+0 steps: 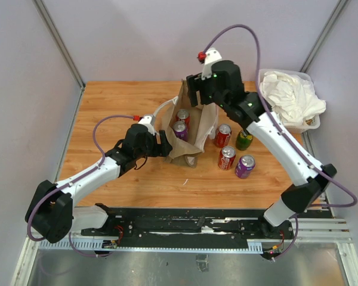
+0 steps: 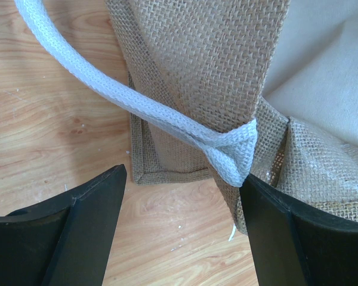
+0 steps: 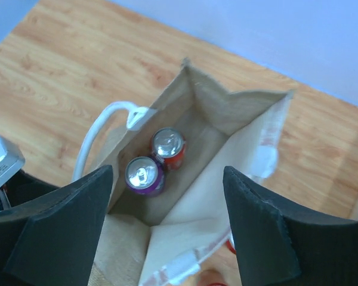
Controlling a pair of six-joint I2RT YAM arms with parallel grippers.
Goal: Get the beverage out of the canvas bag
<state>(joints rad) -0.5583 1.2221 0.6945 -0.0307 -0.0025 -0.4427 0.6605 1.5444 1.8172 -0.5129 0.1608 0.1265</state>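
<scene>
The tan canvas bag [image 1: 194, 134] stands open at the table's middle. Inside it are a red can [image 1: 182, 115] and a purple can [image 1: 179, 129]. My right gripper [image 1: 201, 90] hovers open above the bag's far rim. In the right wrist view, the gripper [image 3: 167, 171] is wide open over the bag [image 3: 232, 149], with the red can [image 3: 168, 147] and purple can [image 3: 144, 174] below. My left gripper [image 1: 161, 148] is open at the bag's near-left corner. In its own view, the gripper [image 2: 182, 176] has the bag's edge [image 2: 209, 65] and white strap [image 2: 227, 152] against the right finger [image 2: 286, 232].
Two red cans [image 1: 222, 135] [image 1: 227, 158], a purple can [image 1: 244, 166] and a green can [image 1: 244, 140] stand on the wood table [image 1: 113, 107] right of the bag. A clear tub of white cloths [image 1: 289, 95] sits at the far right corner. Walls enclose the table.
</scene>
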